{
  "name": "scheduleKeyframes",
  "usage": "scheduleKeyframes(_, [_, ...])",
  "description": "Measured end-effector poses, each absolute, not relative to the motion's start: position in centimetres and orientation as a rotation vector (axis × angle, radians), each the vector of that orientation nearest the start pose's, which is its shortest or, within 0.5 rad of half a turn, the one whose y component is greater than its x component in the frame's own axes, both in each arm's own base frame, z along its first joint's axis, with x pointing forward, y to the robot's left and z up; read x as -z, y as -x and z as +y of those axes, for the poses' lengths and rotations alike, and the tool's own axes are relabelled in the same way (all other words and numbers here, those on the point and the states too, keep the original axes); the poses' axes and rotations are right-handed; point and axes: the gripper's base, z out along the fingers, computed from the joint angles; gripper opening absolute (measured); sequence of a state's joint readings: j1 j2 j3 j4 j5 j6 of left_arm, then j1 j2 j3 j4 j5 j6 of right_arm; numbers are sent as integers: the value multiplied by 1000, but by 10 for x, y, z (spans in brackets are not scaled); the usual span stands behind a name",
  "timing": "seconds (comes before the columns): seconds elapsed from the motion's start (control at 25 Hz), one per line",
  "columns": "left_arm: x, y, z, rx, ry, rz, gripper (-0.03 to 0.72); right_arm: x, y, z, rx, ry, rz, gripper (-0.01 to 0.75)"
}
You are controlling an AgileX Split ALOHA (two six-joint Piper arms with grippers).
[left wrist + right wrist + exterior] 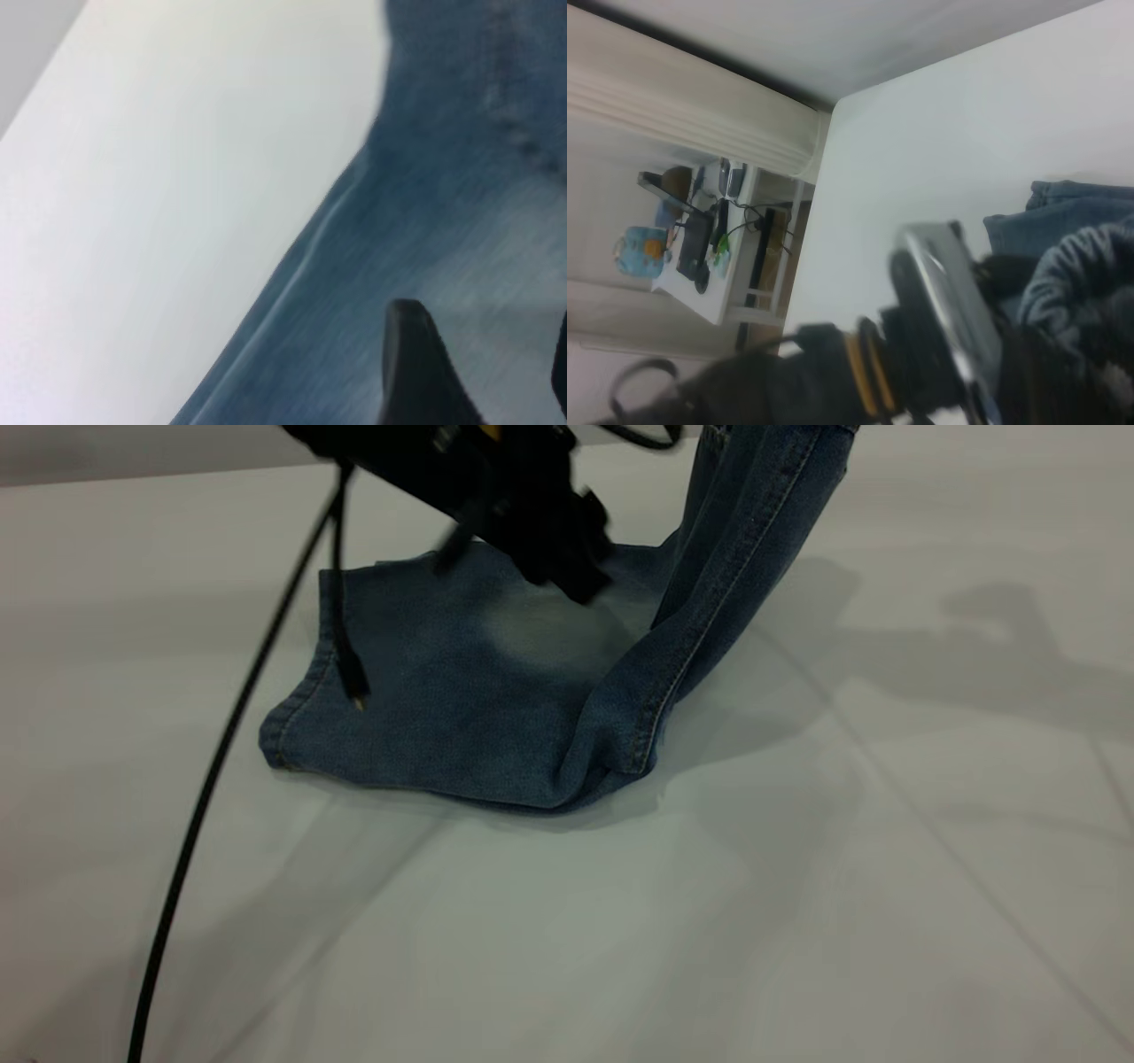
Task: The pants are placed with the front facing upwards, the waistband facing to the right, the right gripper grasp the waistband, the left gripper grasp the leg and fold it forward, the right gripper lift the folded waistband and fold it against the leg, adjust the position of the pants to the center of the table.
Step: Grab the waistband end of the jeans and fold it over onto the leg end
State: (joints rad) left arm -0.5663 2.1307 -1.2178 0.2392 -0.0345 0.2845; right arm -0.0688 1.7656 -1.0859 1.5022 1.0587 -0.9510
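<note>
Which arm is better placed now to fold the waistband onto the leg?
Right, probably: its claw holds the waistband lifted, while the left claw only hovers over the leg on the table.

Left arm reached in from the upper left, angled down toward the right. Left hand (567,571) hung low at the far centre; its two dark fingers (421,367) stood apart with nothing between them. Right hand (1028,292) was raised at the far right, clamped on gathered cloth.

I could read no writing, label, brand, number or sign anywhere, on cloth, arms, cables or tabletop alike.
</note>
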Motion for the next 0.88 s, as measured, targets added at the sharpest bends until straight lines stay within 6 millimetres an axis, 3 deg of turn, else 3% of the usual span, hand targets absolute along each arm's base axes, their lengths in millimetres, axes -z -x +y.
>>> scheduleKeyframes(0.2, [-91,-371,-202,-37,-1224,2198,341,-241,-351,65,-1429,-12,2208,32])
scheduleKeyframes(0.36, [-78,-369,-193,-54,-1251,2249,341,-244,-349,81,-1469,25,2184,32])
scheduleKeyframes(0.64, [-56,-363,-198,-36,-1290,2237,341,-246,-348,108,-1469,66,2153,32])
scheduleKeyframes(0.88, [-57,-355,-218,-3,-1324,2164,341,-247,-344,126,-1496,93,2135,32])
